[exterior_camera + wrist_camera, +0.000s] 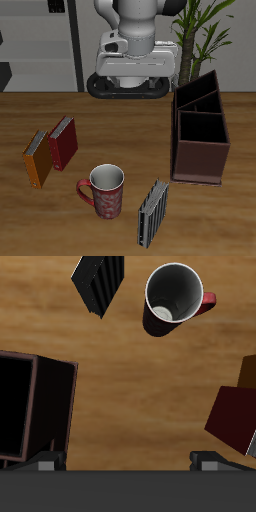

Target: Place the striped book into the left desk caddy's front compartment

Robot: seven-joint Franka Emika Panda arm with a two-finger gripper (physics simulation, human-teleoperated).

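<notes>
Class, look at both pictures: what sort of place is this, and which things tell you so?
Probably a study or office desk: books on a wooden table, a desk caddy and a mug.

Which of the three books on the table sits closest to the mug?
The striped book, dark grey with pale stripes, standing right beside the mug near the table's front edge. The red book and orange book stand together farther back.
</notes>
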